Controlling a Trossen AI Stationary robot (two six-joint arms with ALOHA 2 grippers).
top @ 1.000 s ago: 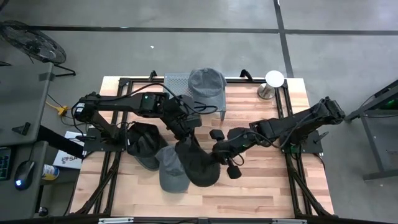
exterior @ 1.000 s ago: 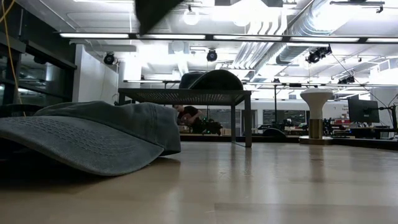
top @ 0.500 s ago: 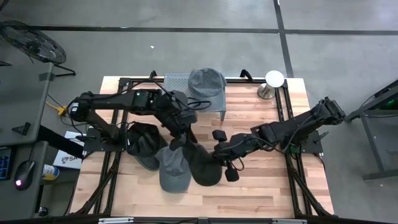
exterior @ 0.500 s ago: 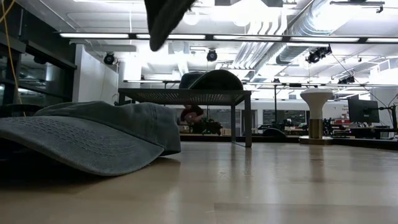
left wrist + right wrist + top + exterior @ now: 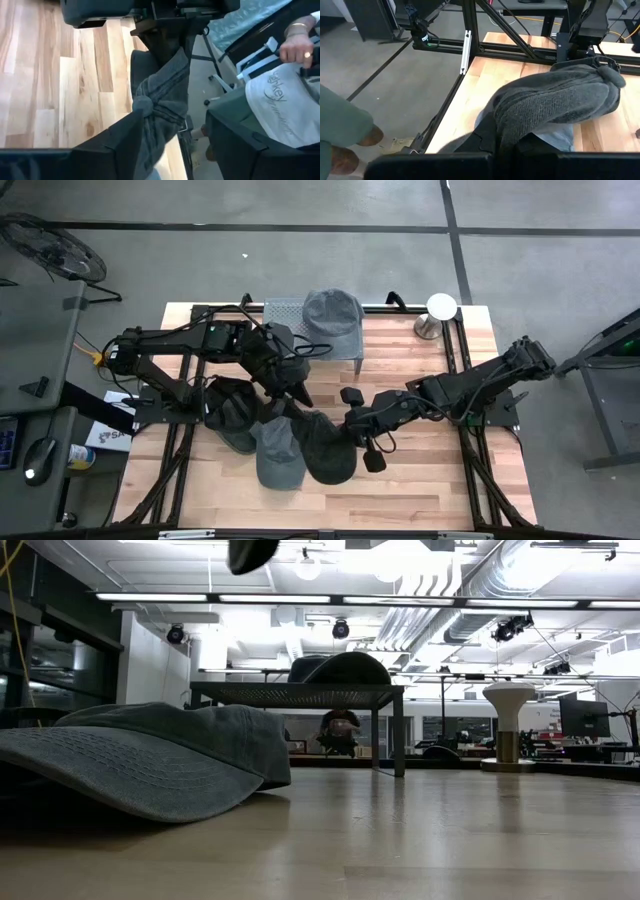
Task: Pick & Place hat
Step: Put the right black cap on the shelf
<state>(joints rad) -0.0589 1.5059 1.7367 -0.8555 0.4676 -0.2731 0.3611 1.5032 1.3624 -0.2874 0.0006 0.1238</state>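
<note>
While the left tool [image 5: 293, 387] is open around the dark grey cloth cap [image 5: 159, 102] and the right tool [image 5: 352, 431] grips its other side above the wooden table [image 5: 420, 470], uneven pulling could slip it free.

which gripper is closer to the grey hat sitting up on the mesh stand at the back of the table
Left. The left gripper sits just in front of the mesh stand bearing that grey hat. The right gripper is farther forward, mid-table, by the dark hat.
</note>
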